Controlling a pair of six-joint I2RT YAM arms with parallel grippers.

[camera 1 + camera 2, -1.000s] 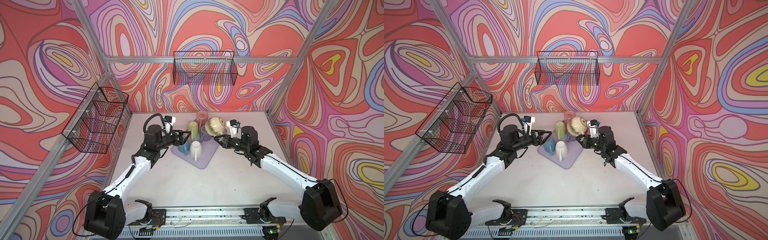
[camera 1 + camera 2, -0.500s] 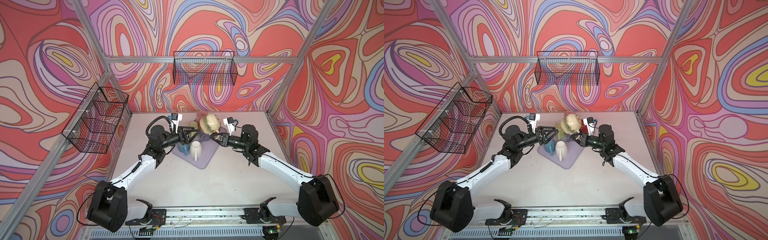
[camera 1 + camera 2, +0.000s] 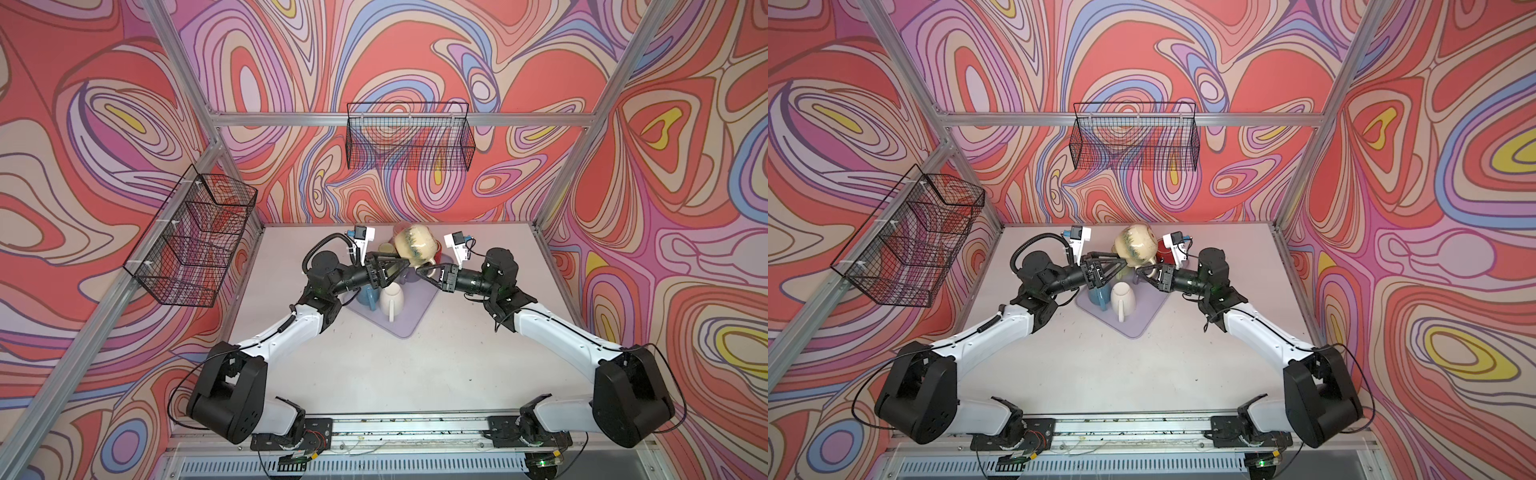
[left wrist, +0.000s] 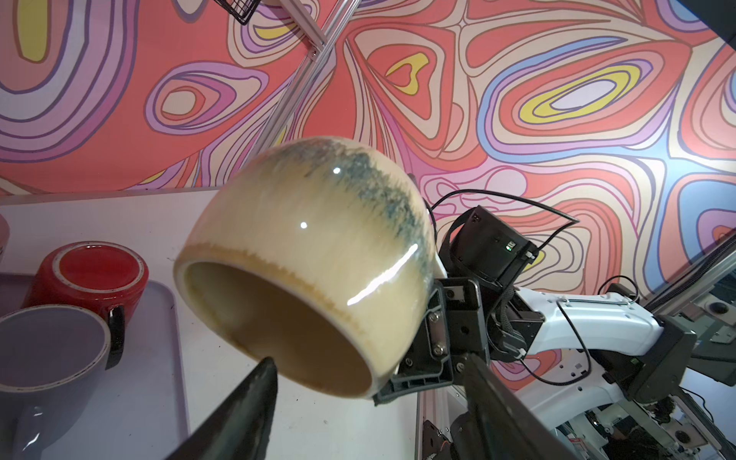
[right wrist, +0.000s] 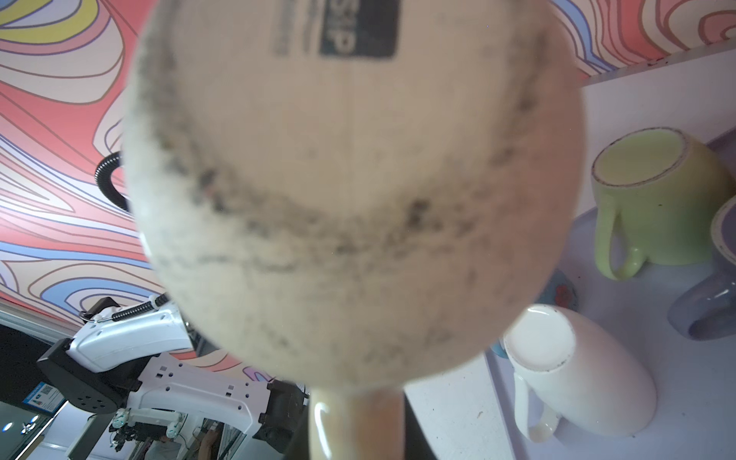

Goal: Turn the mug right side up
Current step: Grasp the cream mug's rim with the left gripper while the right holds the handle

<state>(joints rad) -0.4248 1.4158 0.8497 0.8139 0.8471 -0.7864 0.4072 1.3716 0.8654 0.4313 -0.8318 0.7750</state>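
I count six ceramic mugs: one cream glazed mug (image 3: 415,248), one red mug (image 4: 89,278), one lavender mug (image 4: 47,350), one pale green mug (image 5: 653,207), one white mug (image 5: 589,370) and one blue mug (image 3: 365,297). There is also one pink cup (image 3: 400,227), one flat lilac tray (image 3: 409,324), and two black wire baskets (image 3: 409,137) (image 3: 195,245).

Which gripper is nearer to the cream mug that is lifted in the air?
Right. The right gripper is shut on the handle of the cream mug and holds it tilted. The left gripper is open, with its fingers close to the rim but not gripping.
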